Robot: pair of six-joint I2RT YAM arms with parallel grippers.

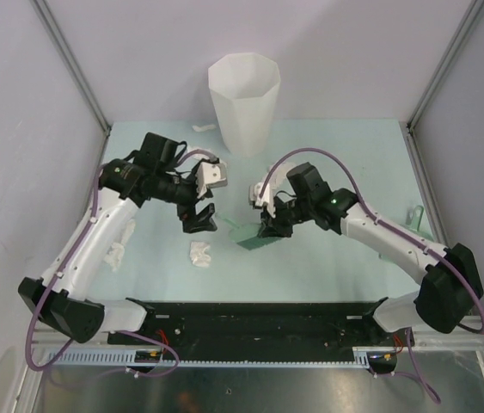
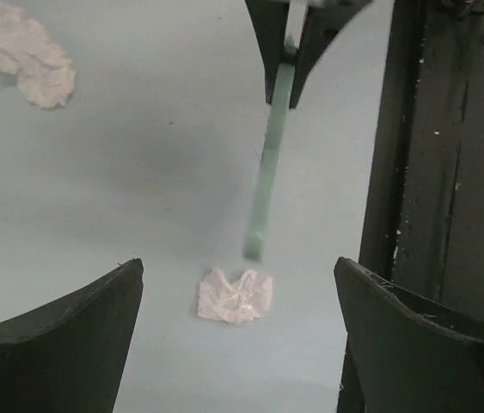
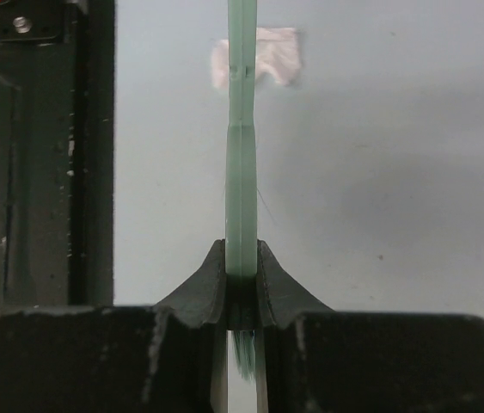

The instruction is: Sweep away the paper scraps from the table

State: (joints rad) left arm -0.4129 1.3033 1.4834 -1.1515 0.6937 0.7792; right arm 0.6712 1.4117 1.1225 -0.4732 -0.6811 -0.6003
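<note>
Several crumpled white paper scraps lie on the mint-green table (image 1: 345,155). One scrap (image 1: 200,252) is near the front middle, one (image 1: 114,254) is by the left arm, and one (image 1: 205,127) is beside the bin. My left gripper (image 1: 197,217) is open and empty. It hovers over the middle scrap (image 2: 235,297), which shows between its fingers (image 2: 70,318). My right gripper (image 1: 269,225) is shut on a thin green sweeping tool (image 3: 242,172). Green bristles show behind its fingers (image 3: 211,284). The tool's far end (image 2: 257,245) points towards my left gripper.
A tall white faceted bin (image 1: 243,103) stands at the back centre. A pale green object (image 1: 415,219) sits at the table's right edge. The black rail (image 1: 267,323) runs along the near edge. Two more scraps (image 2: 31,56) show at the left of the left wrist view.
</note>
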